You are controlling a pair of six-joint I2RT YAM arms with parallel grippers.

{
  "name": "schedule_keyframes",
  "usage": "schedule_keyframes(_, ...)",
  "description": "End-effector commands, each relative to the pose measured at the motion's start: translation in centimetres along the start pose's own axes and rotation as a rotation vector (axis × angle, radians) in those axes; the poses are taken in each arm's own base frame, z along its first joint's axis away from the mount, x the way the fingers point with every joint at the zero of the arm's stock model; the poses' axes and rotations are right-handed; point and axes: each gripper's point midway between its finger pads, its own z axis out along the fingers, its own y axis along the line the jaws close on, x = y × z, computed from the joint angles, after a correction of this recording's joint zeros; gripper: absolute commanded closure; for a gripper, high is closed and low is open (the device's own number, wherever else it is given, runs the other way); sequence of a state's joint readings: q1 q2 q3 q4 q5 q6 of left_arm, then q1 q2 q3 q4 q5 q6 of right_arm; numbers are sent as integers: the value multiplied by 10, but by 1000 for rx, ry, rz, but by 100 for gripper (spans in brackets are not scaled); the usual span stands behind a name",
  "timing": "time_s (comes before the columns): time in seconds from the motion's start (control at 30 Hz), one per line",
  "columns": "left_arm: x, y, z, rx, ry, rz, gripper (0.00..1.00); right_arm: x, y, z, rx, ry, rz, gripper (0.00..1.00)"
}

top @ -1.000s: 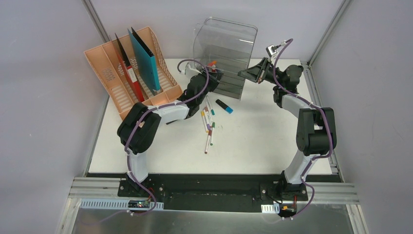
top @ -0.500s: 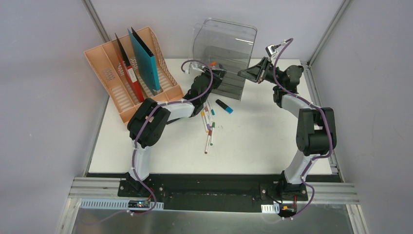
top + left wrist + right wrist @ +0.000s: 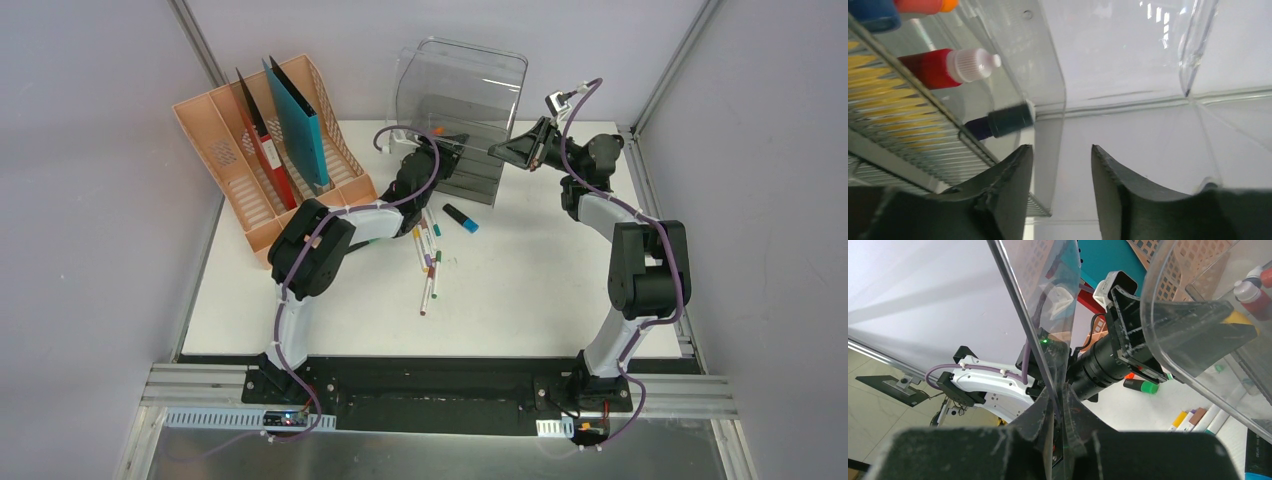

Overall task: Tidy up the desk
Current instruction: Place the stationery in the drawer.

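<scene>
The white desk (image 3: 540, 280) holds a scatter of coloured markers (image 3: 428, 252) and a blue and black highlighter (image 3: 461, 217) at its middle. My left gripper (image 3: 455, 145) reaches into the front of the clear grey drawer box (image 3: 462, 95); it is open and empty (image 3: 1062, 155). In the left wrist view, a red bottle with a white cap (image 3: 948, 67) and a dark marker (image 3: 1000, 122) lie in a tray beside its left finger. My right gripper (image 3: 503, 151) is shut on a clear plastic panel (image 3: 1030, 310) of the box (image 3: 1060, 407).
A peach slotted file rack (image 3: 225, 160) with a teal folder (image 3: 298, 125) and a red folder (image 3: 262, 140) stands at the back left. A green-capped marker (image 3: 1140, 386) lies on the desk below the left wrist. Grey walls close in behind and at both sides.
My left arm has stretched farther back and right, bringing its gripper into the drawer box. My right arm has stayed put, holding the clear panel.
</scene>
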State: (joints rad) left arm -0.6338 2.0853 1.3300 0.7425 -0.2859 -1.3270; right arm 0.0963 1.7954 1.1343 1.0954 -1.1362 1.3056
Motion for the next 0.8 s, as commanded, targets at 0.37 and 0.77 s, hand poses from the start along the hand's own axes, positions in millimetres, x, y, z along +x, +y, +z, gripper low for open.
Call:
schedule_keyframes(0.37, -6, -33, -11, 86, 11, 49, 51, 11, 24, 5, -55, 85, -17, 95)
schedule_keyframes(0.77, -8, -52, -63, 247, 56, 179, 52, 12, 19, 4, -49, 84, -10, 94)
